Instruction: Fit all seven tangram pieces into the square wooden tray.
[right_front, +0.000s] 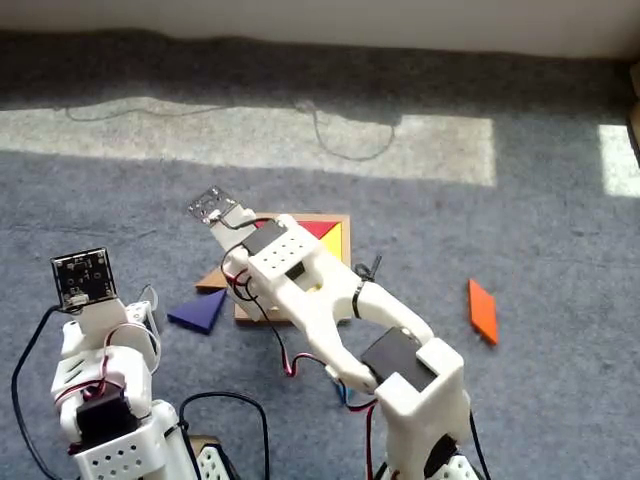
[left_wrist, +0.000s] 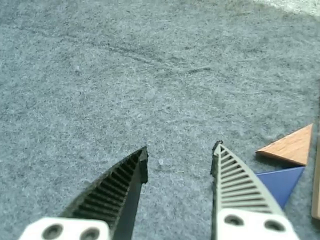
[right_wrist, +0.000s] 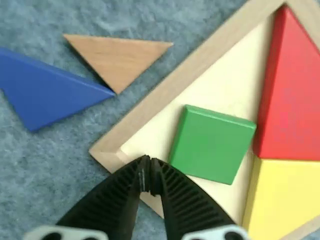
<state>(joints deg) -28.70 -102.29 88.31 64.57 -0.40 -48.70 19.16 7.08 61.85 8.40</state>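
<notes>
Right pincer (right_wrist: 149, 161): clenched, tips together, nothing between them. It hangs over one corner of the square wooden tray (right_wrist: 200, 60), just beside the green square (right_wrist: 212, 145).

Green square: inside the tray but turned askew to the rim, with bare tray floor between it and the corner. Judged not yet seated. It meets the red triangle (right_wrist: 292, 95) but not the yellow piece (right_wrist: 285, 195), both of which lie flat in the tray.

Left pincer (left_wrist: 181, 147): released, fingers spread, empty, over bare carpet (left_wrist: 125, 75).

Outside the tray: the blue triangle (right_wrist: 45, 95) and plain wood triangle (right_wrist: 117, 55), corner to corner on the carpet near the tray's rim. The orange parallelogram (right_front: 483, 310) lies well apart on the tray's other side.

Tally: three pieces in, four out. The seventh is a light blue piece on the carpet, partly hidden; my right arm covers much of the tray from above.

Estimate: under halfway. Left to do: square up the green piece, then bring in blue, wood, orange and light blue.
</notes>
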